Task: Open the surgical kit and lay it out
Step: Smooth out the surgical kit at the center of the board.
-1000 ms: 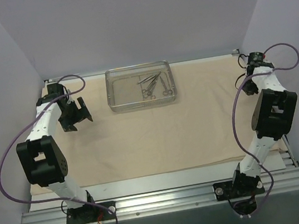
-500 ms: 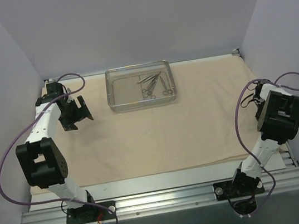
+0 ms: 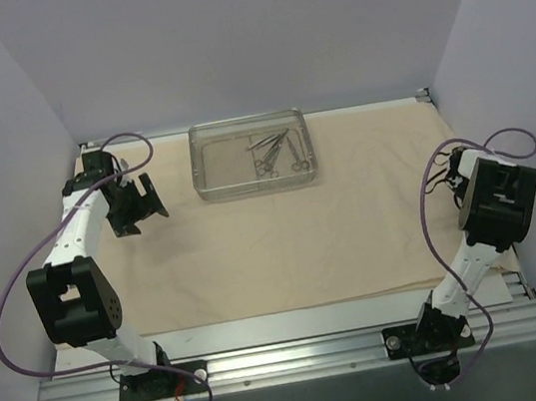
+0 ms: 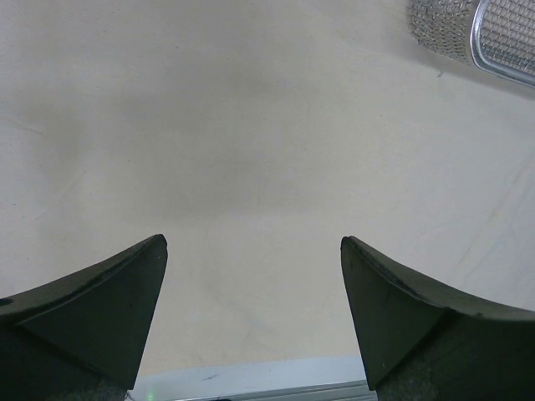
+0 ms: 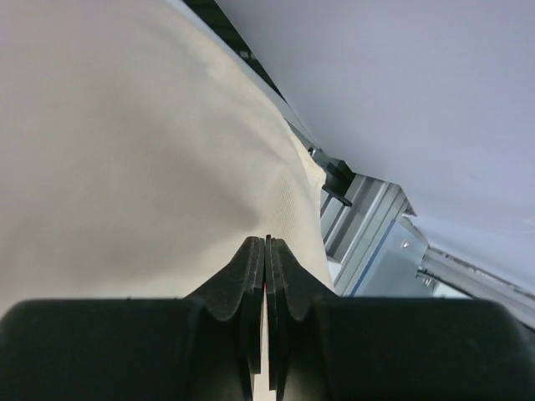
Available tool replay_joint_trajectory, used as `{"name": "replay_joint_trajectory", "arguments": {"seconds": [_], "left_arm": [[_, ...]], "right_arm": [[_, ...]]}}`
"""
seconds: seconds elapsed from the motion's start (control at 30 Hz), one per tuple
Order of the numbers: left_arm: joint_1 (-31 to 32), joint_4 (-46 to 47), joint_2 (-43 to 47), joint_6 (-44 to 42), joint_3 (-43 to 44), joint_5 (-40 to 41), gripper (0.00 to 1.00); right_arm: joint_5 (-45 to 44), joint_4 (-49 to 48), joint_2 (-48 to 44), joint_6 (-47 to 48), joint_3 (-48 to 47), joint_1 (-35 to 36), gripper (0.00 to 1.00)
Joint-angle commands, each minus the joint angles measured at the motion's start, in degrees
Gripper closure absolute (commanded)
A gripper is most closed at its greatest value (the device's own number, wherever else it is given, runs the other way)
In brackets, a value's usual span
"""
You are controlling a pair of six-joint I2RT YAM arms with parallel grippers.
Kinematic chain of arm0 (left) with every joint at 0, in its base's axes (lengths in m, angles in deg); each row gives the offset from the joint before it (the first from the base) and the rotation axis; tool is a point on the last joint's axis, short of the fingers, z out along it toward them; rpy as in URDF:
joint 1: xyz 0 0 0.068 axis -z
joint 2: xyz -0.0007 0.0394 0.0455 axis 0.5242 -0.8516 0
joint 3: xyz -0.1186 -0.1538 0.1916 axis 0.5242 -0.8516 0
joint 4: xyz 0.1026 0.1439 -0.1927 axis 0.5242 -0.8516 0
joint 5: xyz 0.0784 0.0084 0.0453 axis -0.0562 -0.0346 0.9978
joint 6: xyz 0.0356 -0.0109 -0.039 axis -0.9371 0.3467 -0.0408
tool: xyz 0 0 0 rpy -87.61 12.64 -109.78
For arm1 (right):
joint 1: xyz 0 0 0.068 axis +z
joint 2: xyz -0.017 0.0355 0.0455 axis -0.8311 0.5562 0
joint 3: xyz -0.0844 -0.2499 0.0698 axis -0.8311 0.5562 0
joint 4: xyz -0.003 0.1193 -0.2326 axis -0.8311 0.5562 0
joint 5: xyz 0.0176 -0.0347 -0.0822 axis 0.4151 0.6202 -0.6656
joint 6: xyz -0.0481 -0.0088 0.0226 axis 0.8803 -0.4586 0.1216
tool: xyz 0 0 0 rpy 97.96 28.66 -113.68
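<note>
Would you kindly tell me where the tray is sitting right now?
In the top view, the tray sits at the far edge of the cloth, slightly left of centre, with the open left tool just to its left.

Plain pale lavender walls (image 3: 223,36) on three sides. Strip of white tabletop (image 3: 287,325) showing along the near side, just behind a ribbed silver aluminium rail (image 3: 292,360) running left to right.

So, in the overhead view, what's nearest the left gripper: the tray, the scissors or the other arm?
1. Tray, just right of the left gripper.
2. Scissors, in the tray's right half.
3. Right arm, across the table.
</note>
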Motion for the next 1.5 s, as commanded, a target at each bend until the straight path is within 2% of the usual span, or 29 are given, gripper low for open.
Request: {"name": "replay_joint_trajectory", "arguments": {"seconds": [0.0,0.13,0.23,0.3,0.4,0.47,0.6,0.8,0.93,1.03,1.1,1.13,1.17,1.3,1.47], "left_arm": [[0.08,1.13,2.10,-0.47,0.52,-0.59,0.06],[0.08,0.86,1.66,-0.47,0.69,-0.77,0.06],[0.08,1.04,1.05,-0.29,0.61,-1.20,0.06],[0.16,1.22,1.05,-0.29,0.43,-1.47,0.06],[0.25,1.83,1.22,-0.03,-0.01,-2.00,0.06],[0.16,1.83,1.31,-0.03,-0.27,-2.00,0.06],[0.16,2.27,1.75,0.06,-0.89,-2.17,0.06],[0.16,4.55,3.59,0.32,-3.52,-2.79,0.06],[0.08,5.52,5.70,0.59,-5.36,-3.14,0.06],[0.16,6.05,7.46,0.41,-6.43,-2.79,0.06],[0.16,6.31,8.42,0.24,-8.00,-2.70,0.06],[0.16,6.31,9.21,0.15,-8.36,-2.70,0.06],[0.16,6.14,9.57,0.15,-9.05,-2.70,0.06],[0.25,6.14,9.66,-0.03,-9.59,-2.61,0.06],[0.34,5.79,8.43,-0.12,-7.75,-2.70,0.06]], "right_arm": [[-3.83,3.94,-8.44,-0.58,-3.82,6.21,1.00],[-0.06,5.79,-11.97,-1.90,-3.14,6.84,0.98],[1.17,4.82,-12.24,0.55,-1.72,6.75,0.98],[2.58,5.17,-11.01,2.65,-2.42,6.57,1.00],[-1.62,6.40,-7.59,4.07,-4.00,6.57,1.00],[-0.15,6.06,-4.96,5.47,-4.62,6.48,1.00],[-0.48,1.59,-5.29,12.50,-1.65,10.00,0.96],[3.89,-3.43,-7.66,22.07,2.84,7.01,1.00],[9.71,-5.54,-11.88,36.12,7.58,8.94,1.00],[7.77,-7.82,-11.27,43.96,11.82,6.06,1.00],[10.56,-11.07,-13.19,46.77,16.72,1.42,1.00],[15.89,-10.39,-13.90,47.66,17.70,0.25,1.00],[16.12,-10.99,-15.04,48.28,20.58,-0.37,1.00],[12.08,-13.02,-15.75,50.13,22.37,-1.33,1.00],[11.38,-8.81,-14.43,46.27,17.46,-2.75,1.00]]}}
